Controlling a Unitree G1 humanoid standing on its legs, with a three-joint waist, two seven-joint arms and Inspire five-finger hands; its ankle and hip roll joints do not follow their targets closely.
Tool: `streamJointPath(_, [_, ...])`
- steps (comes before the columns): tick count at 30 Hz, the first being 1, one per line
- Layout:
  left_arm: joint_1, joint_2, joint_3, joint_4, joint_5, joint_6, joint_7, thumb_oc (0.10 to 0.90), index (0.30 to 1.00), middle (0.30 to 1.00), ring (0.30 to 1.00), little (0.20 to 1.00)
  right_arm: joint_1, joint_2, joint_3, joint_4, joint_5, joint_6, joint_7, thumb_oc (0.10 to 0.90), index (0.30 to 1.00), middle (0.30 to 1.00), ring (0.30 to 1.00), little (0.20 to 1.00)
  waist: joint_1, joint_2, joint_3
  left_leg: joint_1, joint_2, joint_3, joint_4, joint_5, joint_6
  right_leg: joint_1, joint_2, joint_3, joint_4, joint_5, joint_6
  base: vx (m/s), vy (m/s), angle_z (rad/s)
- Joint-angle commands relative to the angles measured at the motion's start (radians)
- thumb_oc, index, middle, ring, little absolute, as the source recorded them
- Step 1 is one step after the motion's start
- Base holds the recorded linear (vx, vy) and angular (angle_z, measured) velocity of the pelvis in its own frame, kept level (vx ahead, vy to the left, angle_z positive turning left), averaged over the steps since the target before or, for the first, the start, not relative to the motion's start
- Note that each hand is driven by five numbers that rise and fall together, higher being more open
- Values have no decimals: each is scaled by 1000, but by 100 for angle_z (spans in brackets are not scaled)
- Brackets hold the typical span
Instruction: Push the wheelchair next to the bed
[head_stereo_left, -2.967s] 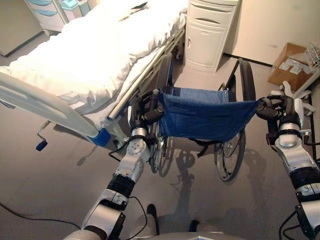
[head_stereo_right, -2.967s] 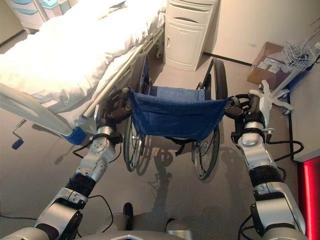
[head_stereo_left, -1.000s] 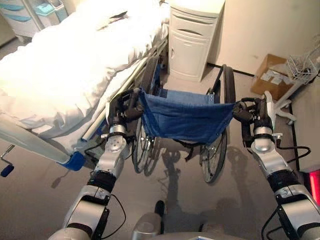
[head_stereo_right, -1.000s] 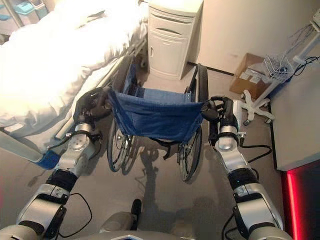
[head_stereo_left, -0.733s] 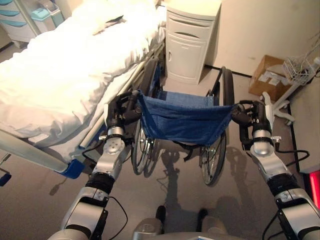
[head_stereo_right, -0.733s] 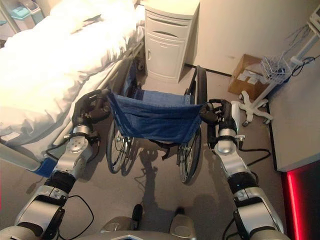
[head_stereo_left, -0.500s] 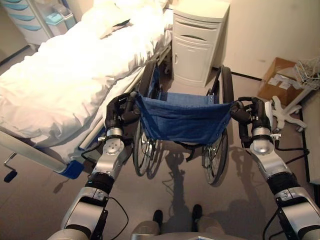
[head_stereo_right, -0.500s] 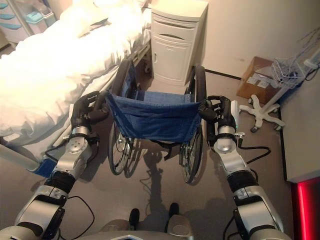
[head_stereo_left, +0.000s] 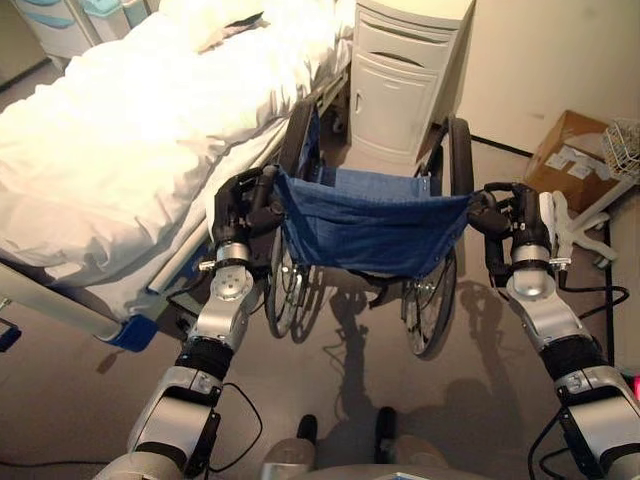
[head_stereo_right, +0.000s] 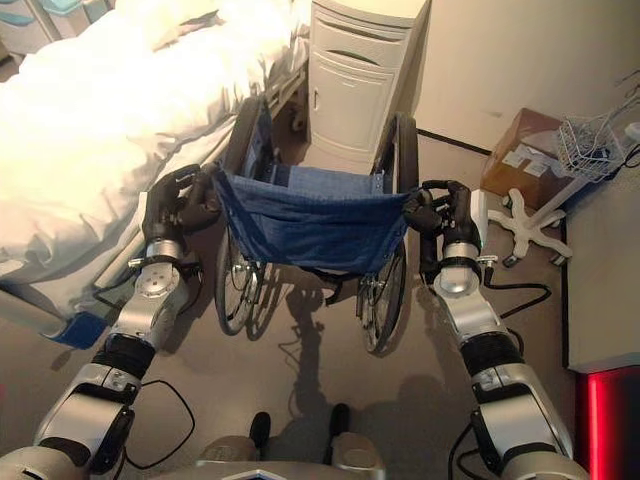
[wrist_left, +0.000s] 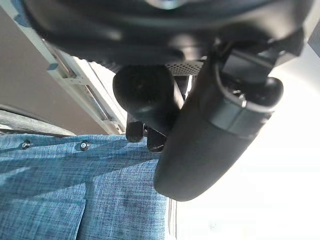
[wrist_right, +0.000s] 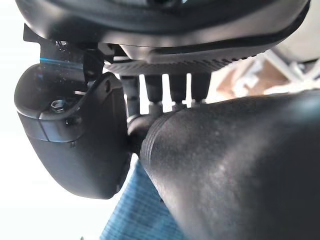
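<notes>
Blue-backed wheelchair (head_stereo_left: 372, 225) beside bed (head_stereo_left: 120, 140), left hand (head_stereo_left: 238, 208) and right hand (head_stereo_left: 512, 215) fingers grasping its handles, no legible writing

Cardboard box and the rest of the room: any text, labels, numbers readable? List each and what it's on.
No text can be read anywhere.
Cardboard box: pale labels on its top, print too small to read.
Bedside cabinet: no lettering shows.
Wheelchair: blue fabric back, no mark shows.
Bed: plain white bedding.
Left hand and right hand, fingers curled on the push handles: no markings legible.
</notes>
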Motion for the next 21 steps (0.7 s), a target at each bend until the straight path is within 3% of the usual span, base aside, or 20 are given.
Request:
streamJointPath(1, [13,-12,-89,32,44,3,-61,800,900,900,900,900,-63,49,81,-4,15,18,37,800,900,900,900,900,29,6,24,-44,-9,46,75,-77,40,-77,-81,16,105,20,78,0,0,0])
streamJointPath(15, [14,-18,-87,79,33,-41,-62,800,900,900,900,900,-45,52,74,-3,2,30,34,800,900,900,900,900,11,17,33,-22,-9,45,66,-87,40,-86,-88,31,120,13,82,3,9,0])
streamJointPath(21, [44,-14,-77,59,81,-110,-51,800,900,900,900,900,-7,50,56,-16,-18,20,43,800,900,900,900,900,9,20,21,-4,-12,45,59,-93,41,-75,-91,31,124,6,82,0,0,0])
